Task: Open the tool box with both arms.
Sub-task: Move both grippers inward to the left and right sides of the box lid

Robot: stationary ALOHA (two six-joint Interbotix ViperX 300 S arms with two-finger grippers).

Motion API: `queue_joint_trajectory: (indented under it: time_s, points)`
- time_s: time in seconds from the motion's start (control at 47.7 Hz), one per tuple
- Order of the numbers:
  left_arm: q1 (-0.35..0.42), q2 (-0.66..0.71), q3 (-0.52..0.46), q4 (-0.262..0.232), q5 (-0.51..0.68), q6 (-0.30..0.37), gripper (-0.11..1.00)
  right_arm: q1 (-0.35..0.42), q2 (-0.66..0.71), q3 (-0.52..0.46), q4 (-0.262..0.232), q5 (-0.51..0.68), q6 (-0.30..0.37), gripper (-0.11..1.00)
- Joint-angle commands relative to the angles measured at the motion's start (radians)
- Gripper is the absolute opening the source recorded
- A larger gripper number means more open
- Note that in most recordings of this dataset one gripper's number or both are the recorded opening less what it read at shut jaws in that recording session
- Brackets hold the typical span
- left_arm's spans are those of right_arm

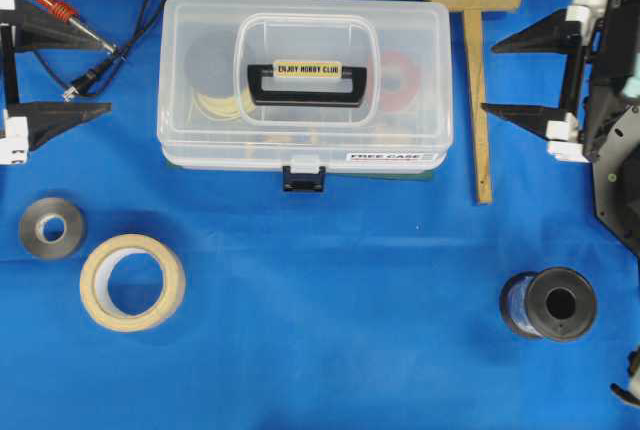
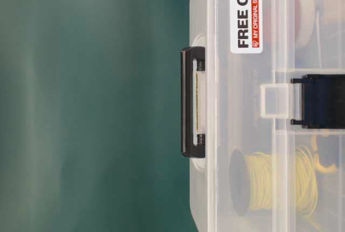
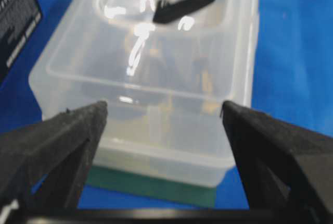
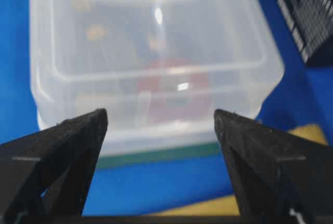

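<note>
The tool box [image 1: 305, 125] is a clear plastic case lying shut in the middle of the blue table, its black handle [image 1: 307, 83] flat on the lid and its black front latch [image 1: 303, 175] down. My left gripper [image 1: 112, 77] stands open to the left of the box, apart from it. In the left wrist view the left gripper [image 3: 164, 107] frames the end of the tool box [image 3: 156, 67] with nothing between its fingers. My right gripper [image 1: 488, 78] is open to the right of the box. In the right wrist view the right gripper [image 4: 159, 113] faces the tool box [image 4: 156, 52].
A wooden mallet [image 1: 478, 70] lies between the box and my right gripper. A soldering iron [image 1: 55, 10] with cable sits at the back left. A grey tape roll [image 1: 52, 227], a masking tape roll [image 1: 132, 282] and a black spool [image 1: 550, 303] lie in front.
</note>
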Motion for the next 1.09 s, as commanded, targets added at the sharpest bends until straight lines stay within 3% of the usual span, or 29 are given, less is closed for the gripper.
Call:
queue_joint_trajectory:
  time_s: [0.0, 0.482, 1.069]
  points:
    - [0.012, 0.035, -0.002, -0.002, -0.003, 0.002, 0.89, -0.008, 0.038, -0.015, 0.002, 0.002, 0.003, 0.80]
    - [0.031, 0.295, 0.008, -0.002, -0.156, -0.002, 0.89, -0.037, 0.291, -0.057, 0.000, -0.086, 0.000, 0.80]
    - [0.031, 0.333, -0.015, -0.002, -0.244, 0.002, 0.89, -0.037, 0.314, -0.083, 0.002, -0.160, 0.002, 0.80]
